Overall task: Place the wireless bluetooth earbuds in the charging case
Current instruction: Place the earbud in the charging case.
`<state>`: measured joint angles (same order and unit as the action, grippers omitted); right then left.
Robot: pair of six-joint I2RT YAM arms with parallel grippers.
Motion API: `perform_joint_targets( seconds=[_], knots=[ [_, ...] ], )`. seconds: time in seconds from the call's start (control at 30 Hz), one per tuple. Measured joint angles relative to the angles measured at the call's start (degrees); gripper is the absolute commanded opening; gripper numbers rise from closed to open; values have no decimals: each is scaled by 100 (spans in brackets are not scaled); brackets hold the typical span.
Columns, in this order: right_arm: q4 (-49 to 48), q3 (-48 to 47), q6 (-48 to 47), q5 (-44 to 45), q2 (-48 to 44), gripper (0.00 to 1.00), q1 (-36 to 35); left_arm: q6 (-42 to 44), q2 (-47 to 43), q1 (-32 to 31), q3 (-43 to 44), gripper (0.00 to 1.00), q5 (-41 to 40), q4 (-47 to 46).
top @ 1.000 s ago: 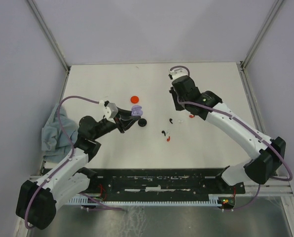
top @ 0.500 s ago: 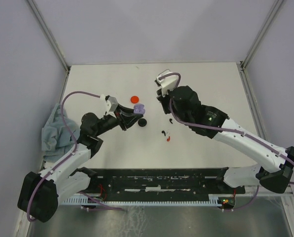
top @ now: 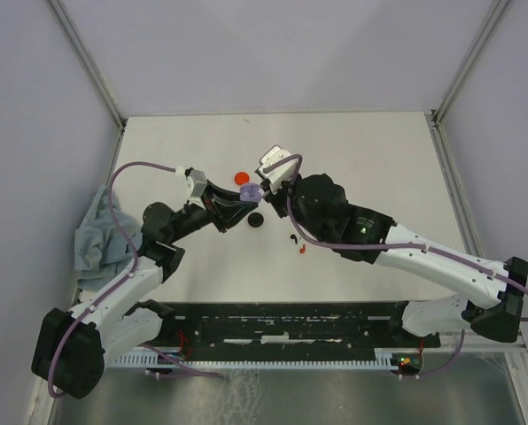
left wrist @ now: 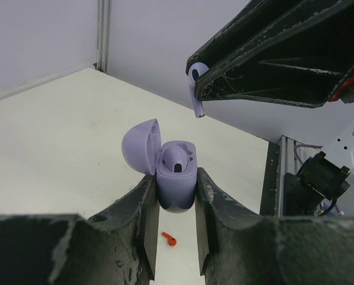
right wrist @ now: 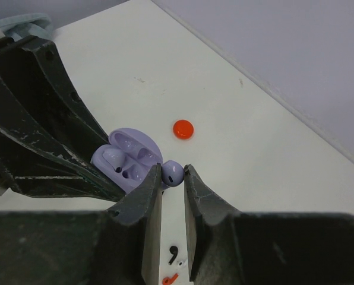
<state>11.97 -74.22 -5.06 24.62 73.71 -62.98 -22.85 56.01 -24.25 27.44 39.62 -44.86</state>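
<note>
Left gripper (left wrist: 175,196) clamped on open lavender charging case (left wrist: 177,175), centre frame, right gripper (right wrist: 173,179) pinching lavender earbud (left wrist: 193,76) just above case, red disc (right wrist: 183,129) on worktop (right wrist: 254,148) behind.

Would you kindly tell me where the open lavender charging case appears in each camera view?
Top external: lavender charging case centre-left, just below the red disc.
Left wrist: lower centre, clamped in the left gripper, lid open leftward.
Right wrist: centre-left, cavities facing the camera.
Shared landmark, both wrist views: the lavender earbud in the right gripper, beside the case.
</note>
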Motion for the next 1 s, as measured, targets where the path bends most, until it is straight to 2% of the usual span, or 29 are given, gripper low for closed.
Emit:
perform_joint_targets(
  seconds=[0.37, 1.0],
  knots=[
    [-457, 11, -155, -149, 83, 24, -223, -245, 0, 0, 0, 3, 4, -160],
    [-708, 271, -234, -264, 188, 23, -291, -435, 2, 2, 0, 3, 70, -232]
  ],
)
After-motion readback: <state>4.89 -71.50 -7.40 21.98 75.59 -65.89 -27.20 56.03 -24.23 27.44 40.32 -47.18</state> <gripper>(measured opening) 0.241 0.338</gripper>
